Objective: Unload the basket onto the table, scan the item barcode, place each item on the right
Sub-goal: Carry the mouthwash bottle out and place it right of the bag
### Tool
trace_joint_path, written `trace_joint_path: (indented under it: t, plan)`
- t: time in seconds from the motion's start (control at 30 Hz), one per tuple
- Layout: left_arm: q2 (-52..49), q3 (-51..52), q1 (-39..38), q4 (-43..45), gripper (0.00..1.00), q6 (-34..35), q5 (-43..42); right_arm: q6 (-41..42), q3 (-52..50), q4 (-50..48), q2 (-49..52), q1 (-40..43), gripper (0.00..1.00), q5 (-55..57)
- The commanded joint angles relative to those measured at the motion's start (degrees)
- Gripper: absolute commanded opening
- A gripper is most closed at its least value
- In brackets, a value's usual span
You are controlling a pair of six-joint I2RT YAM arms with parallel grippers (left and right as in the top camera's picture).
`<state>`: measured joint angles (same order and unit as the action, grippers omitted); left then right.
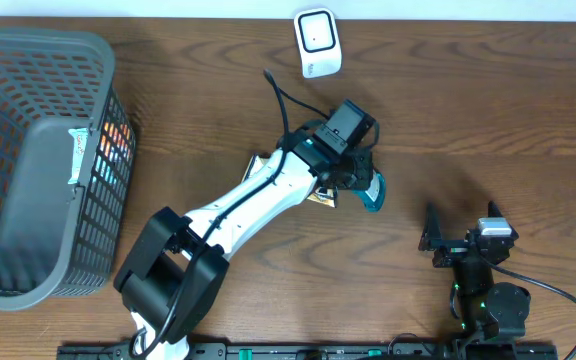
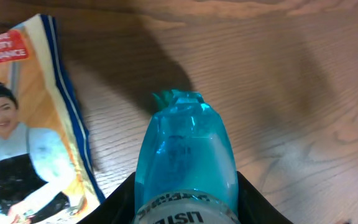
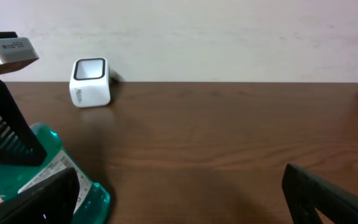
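The item is a teal mouthwash bottle [image 2: 188,149] with a white label, and my left gripper [image 2: 185,194] is shut on its body, one black finger on each side. From overhead, the left gripper [image 1: 353,180] holds the bottle [image 1: 373,199] low over the middle of the table, its teal end pointing right. The white barcode scanner [image 1: 318,42] stands at the far edge, well beyond the bottle; in the right wrist view the scanner [image 3: 91,82] shows at the upper left and the bottle [image 3: 73,183] at the lower left. My right gripper [image 1: 460,226] rests open and empty near the front right.
A printed flat packet [image 2: 30,124] lies on the table just left of the bottle, partly under the left arm. A grey mesh basket [image 1: 38,160] fills the left side. The left arm's cable [image 1: 280,100] loops toward the scanner.
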<state>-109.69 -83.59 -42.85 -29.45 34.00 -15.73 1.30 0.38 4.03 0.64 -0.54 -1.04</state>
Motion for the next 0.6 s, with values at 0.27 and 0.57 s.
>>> trace_joint_path:
  t: [0.27,0.57]
  plan:
    - [-1.55,0.81,-1.27,-0.46,0.57,-1.44,6.64,0.81,-0.07,0.2,-0.26,0.22,0.99,0.31]
    - [-1.09,0.81,-1.27,-0.68,0.95,-1.42,6.8,0.81,-0.07,0.2,-0.26,0.22,0.99,0.31]
